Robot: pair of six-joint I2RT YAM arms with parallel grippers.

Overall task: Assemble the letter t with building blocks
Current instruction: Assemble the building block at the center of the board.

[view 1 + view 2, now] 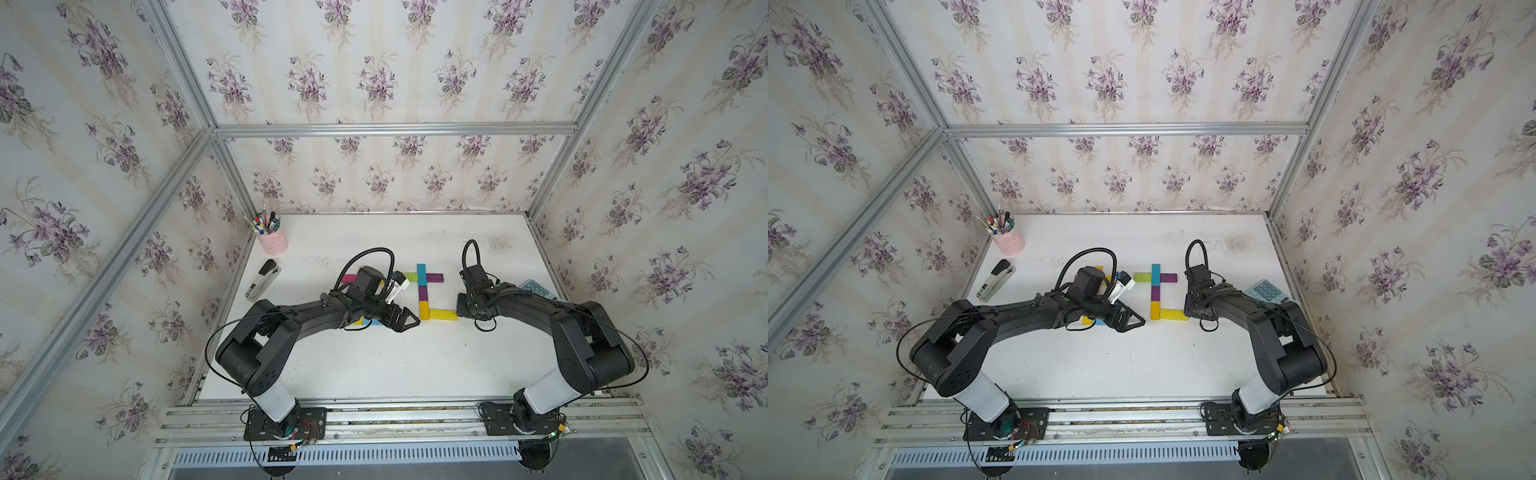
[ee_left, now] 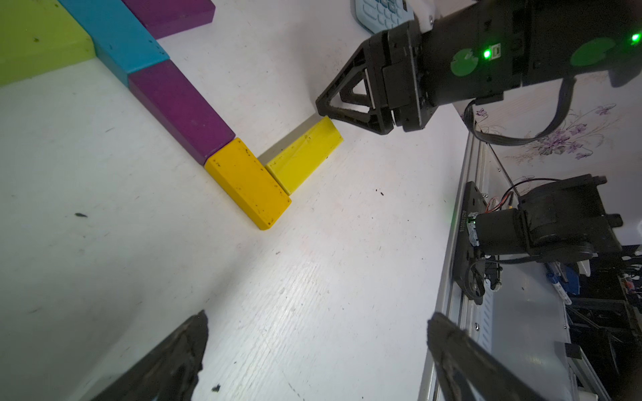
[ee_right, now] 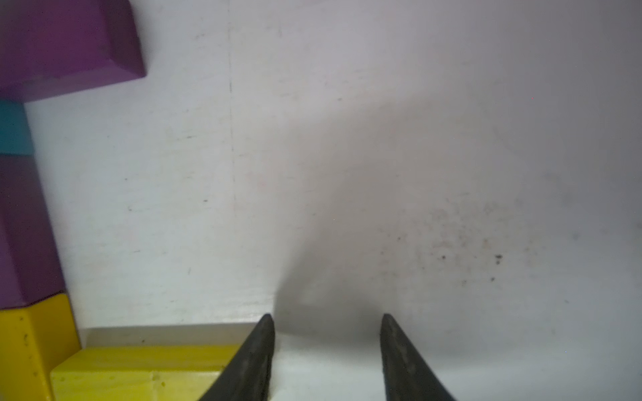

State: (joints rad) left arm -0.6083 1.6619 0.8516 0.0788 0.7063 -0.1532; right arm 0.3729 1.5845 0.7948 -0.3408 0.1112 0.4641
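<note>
Reading the counter as a clock with twelve at the back wall, we find a pink pen cup at ten and a stapler just toward six of it. The left end effector hovers released, its jaws wide over bare counter. That arm hides most of a magenta block, a yellow spare and a light blue one.

At centre lies the letter. A teal block has a lime block at its nine and a purple bar at its three. A purple stem block and a deep yellow block run toward six. A yellow block juts toward three from the deep yellow one.

The right end effector is released, with bare counter between its fingers, one of them at the yellow block's three o'clock end. A calculator sits at three.
</note>
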